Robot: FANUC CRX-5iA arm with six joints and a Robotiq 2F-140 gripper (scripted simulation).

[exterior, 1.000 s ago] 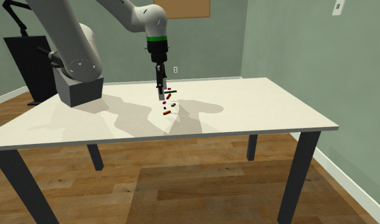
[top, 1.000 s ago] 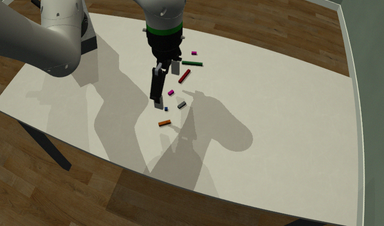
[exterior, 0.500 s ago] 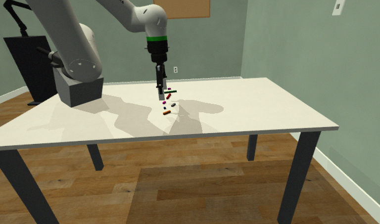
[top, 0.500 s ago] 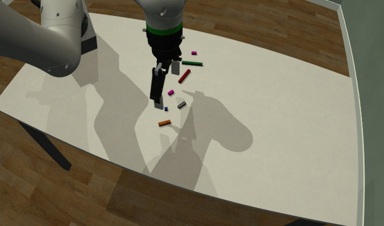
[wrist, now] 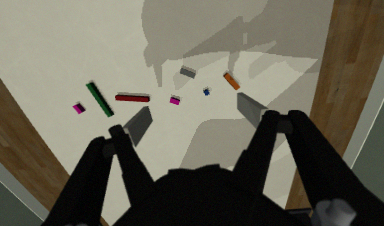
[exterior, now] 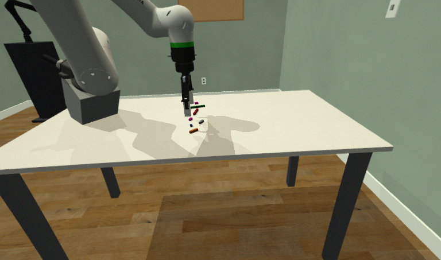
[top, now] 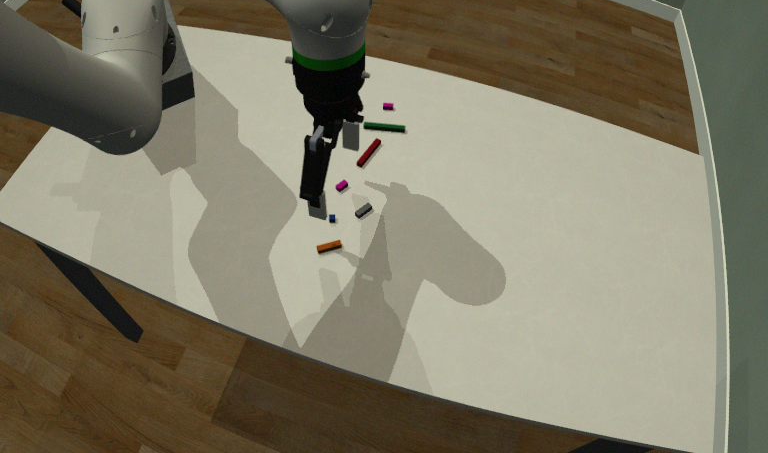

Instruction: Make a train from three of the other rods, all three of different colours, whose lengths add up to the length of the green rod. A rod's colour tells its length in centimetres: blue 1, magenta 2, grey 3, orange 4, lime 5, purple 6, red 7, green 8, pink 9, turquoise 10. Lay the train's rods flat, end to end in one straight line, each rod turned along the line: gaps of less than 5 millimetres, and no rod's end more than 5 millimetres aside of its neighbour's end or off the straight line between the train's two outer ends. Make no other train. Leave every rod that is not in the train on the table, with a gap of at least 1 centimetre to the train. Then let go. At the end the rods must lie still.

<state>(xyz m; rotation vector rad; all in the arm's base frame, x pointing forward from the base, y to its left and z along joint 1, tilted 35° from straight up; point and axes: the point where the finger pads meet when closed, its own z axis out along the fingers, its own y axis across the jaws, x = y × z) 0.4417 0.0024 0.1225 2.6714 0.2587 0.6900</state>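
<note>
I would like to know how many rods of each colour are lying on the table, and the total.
Magenta rods: 2
Green rod: 1
Red rod: 1
Grey rod: 1
Blue rod: 1
Orange rod: 1
Total: 7

Pincer (top: 334,172) (exterior: 189,109) (wrist: 193,107) wide open, pointing downward

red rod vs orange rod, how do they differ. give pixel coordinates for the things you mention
The red rod (top: 369,152) (exterior: 195,111) (wrist: 132,98) is longer than the orange rod (top: 329,246) (exterior: 193,130) (wrist: 231,81). In the top view the red rod slants steeply, while the orange rod lies nearly crosswise. The red rod lies nearer the green rod (top: 384,126) (exterior: 197,106) (wrist: 100,99) than the orange rod does. Both lie flat on the table (top: 566,256) (exterior: 292,124) (wrist: 45,61).
</note>
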